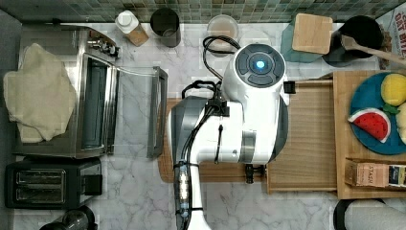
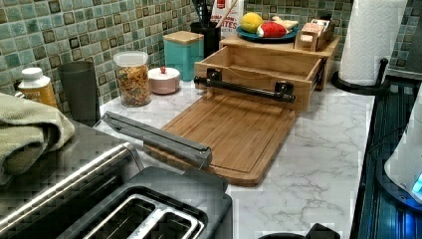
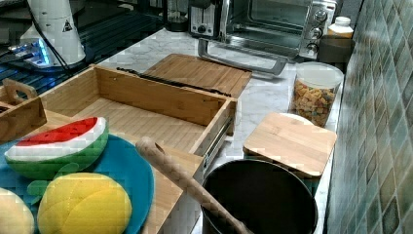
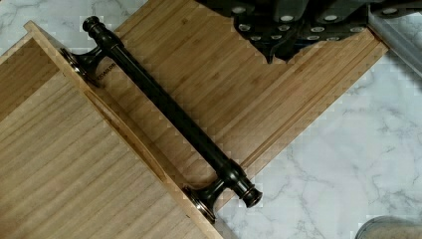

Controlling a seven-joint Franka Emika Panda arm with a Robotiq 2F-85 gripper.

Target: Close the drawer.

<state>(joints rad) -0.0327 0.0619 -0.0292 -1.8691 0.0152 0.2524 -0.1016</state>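
The drawer [image 1: 306, 139] is a shallow light-wood box, pulled out of the wooden stand [image 1: 343, 120] over the bamboo cutting board [image 2: 229, 134]. It stands open and empty in the left view [image 2: 259, 62] and the right view [image 3: 146, 114]. Its black bar handle [image 2: 244, 89] runs along the front wall. In the wrist view the handle [image 4: 169, 114] lies diagonally between the drawer bottom [image 4: 59, 169] and the cutting board [image 4: 259, 94]. My gripper [image 4: 283, 35] hangs above the cutting board, apart from the handle. The white arm [image 1: 239, 115] hides the drawer's front in the top view.
A toaster oven [image 1: 91, 110] with its door [image 1: 155, 112] folded down stands at the top view's left, a black toaster [image 1: 48, 182] below it. A blue plate of toy fruit [image 1: 373, 115] sits on the stand. A cereal jar [image 2: 132, 77] and paper towel roll [image 2: 370, 37] stand nearby.
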